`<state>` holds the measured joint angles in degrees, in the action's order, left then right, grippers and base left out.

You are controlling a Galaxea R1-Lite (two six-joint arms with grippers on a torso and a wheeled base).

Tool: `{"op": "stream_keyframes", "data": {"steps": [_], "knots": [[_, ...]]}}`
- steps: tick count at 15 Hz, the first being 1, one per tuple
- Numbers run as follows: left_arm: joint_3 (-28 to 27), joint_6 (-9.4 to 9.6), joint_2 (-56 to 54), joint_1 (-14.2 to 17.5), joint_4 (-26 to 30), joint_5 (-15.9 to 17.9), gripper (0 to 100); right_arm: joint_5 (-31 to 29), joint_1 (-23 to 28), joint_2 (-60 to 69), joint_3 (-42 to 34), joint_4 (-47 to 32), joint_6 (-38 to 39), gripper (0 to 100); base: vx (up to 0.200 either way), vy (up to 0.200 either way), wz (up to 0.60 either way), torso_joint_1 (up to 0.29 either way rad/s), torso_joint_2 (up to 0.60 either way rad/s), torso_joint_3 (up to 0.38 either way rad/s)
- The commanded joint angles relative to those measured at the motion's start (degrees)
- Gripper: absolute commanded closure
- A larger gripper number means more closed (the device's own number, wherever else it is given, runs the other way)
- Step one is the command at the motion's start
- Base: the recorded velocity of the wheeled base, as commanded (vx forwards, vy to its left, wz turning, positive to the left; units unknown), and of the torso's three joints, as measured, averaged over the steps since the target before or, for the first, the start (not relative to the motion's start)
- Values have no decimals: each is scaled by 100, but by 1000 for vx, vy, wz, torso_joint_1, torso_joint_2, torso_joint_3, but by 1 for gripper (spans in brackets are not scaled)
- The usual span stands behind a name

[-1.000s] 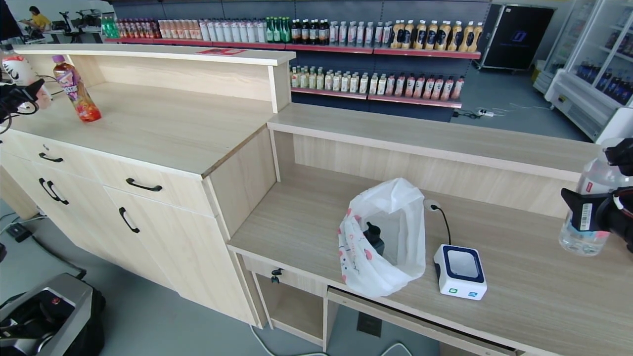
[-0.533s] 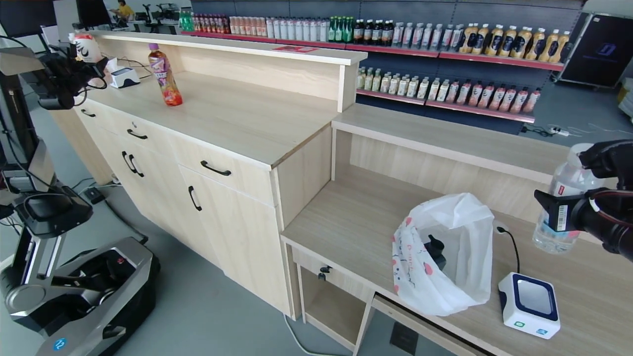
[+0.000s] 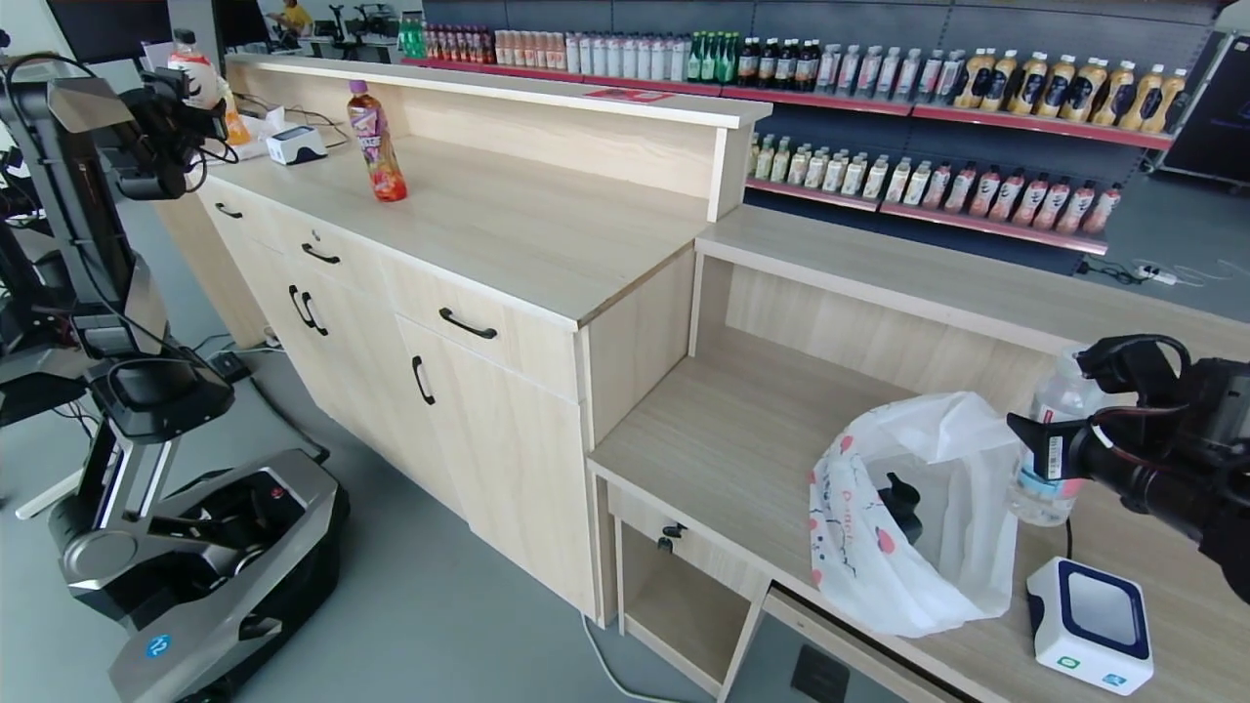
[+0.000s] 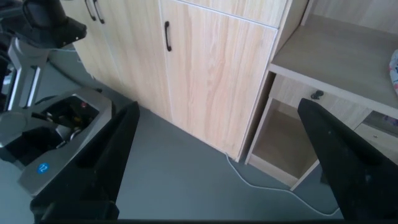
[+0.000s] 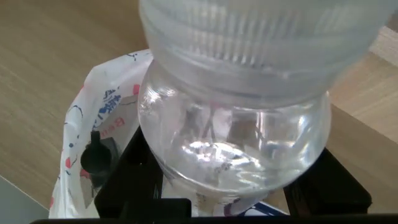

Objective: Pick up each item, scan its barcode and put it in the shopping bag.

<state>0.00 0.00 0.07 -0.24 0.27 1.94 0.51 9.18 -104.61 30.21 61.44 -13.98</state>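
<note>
My right gripper (image 3: 1053, 457) is shut on a clear water bottle (image 3: 1057, 405), held upright just above the low counter, between the shopping bag's rim and the scanner. The barcode strip on the gripper's black finger faces the head camera. The white shopping bag (image 3: 918, 532) with red prints stands open, and a dark pump bottle (image 3: 898, 503) sits inside. In the right wrist view the bottle (image 5: 236, 124) hangs over the bag (image 5: 99, 106). The white and blue scanner (image 3: 1089, 610) lies at the front right. My left gripper (image 4: 227, 155) is open and empty, out over the floor by the cabinets.
A pink drink bottle (image 3: 376, 146) and a second scanner (image 3: 296, 144) stand on the high counter (image 3: 547, 234). Another robot (image 3: 146, 459) stands at the left, its arm holding a bottle (image 3: 200, 83). Shelves of drinks (image 3: 879, 176) line the back wall.
The head view has swung, shifting the whole picture right. Relative to the scanner, my right gripper has carried the water bottle leftward, from right of the scanner to the bag's rim.
</note>
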Motion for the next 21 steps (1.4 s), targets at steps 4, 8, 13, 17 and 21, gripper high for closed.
{"op": "stream_keyframes", "data": {"steps": [4, 8, 13, 17, 21], "knots": [[0, 0, 1, -2, 0, 0, 0, 309, 163, -1624, 249, 1028, 36, 100, 0, 0, 0, 0, 0, 0], [0, 0, 1, -2, 0, 0, 0, 828, 198, -2231, 820, 1458, 141, 100, 0, 0, 0, 0, 0, 0], [0, 0, 1, -2, 0, 0, 0, 1294, 242, -2767, 1514, 1494, 141, 100, 0, 0, 0, 0, 0, 0], [0, 0, 1, -2, 0, 0, 0, 1575, 251, -3180, 1787, 1625, 141, 100, 0, 0, 0, 0, 0, 0], [0, 0, 1, -2, 0, 0, 0, 1909, 242, -3602, 1945, 1968, 177, 100, 0, 0, 0, 0, 0, 0]]}}
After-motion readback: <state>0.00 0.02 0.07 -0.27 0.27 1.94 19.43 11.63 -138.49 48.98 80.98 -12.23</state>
